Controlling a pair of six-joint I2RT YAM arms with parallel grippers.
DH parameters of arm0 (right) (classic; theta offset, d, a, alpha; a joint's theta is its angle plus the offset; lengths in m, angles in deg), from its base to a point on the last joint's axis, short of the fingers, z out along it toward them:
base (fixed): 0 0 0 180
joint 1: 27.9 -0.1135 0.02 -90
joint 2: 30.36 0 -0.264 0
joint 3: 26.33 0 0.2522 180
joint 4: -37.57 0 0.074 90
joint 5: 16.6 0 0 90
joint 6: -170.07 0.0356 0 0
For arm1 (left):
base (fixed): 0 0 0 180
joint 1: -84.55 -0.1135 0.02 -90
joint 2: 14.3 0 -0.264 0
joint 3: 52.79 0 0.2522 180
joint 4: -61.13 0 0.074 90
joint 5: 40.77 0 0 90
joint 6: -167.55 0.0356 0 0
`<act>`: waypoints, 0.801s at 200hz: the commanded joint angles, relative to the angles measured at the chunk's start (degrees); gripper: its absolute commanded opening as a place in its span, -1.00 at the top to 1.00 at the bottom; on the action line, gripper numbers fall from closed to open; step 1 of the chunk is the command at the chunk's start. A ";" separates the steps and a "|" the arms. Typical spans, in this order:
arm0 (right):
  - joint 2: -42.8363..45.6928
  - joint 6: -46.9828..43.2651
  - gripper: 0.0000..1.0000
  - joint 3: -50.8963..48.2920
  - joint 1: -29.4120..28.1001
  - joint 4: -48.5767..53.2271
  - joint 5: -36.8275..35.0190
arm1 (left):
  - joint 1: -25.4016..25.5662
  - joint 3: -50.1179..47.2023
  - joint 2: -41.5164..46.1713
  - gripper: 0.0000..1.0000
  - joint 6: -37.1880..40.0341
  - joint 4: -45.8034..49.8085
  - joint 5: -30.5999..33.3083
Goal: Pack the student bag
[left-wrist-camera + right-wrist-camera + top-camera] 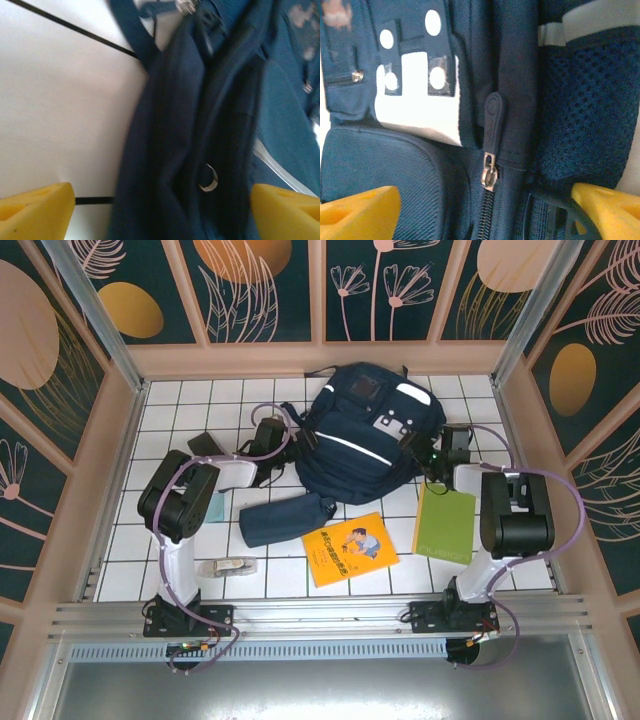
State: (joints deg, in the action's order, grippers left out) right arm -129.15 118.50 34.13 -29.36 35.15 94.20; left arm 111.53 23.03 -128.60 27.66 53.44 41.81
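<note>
The student bag (365, 425), a navy backpack with white stripes, lies flat at the back middle of the tiled table. My left gripper (272, 440) is at its left side and stands open. In the left wrist view the yellow fingertips (35, 210) are spread wide, with dark bag fabric (190, 125) and a small metal ring (208, 178) between them. My right gripper (428, 453) is at the bag's right side, also open. In the right wrist view a zipper pull (492, 120) and its metal slider (489, 172) lie midway between the fingertips (607, 210), beside mesh pocket fabric (590, 105).
In front of the bag lie a navy pencil pouch (285, 518), a yellow picture book (350, 548) and a green notebook (445, 523). A small clear item (228, 566) rests near the left arm's base. Wooden walls enclose the table on three sides.
</note>
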 commanded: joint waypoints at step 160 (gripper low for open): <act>-1.61 -12.50 -0.71 26.71 -1.09 20.75 -8.18 | 0.43 -2.48 12.88 -0.91 7.67 6.51 4.76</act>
State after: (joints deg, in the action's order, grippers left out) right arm -139.88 107.70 67.79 -29.88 51.39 89.26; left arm 116.17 19.06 -114.64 31.22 57.46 41.49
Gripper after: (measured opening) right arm 0.855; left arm 0.955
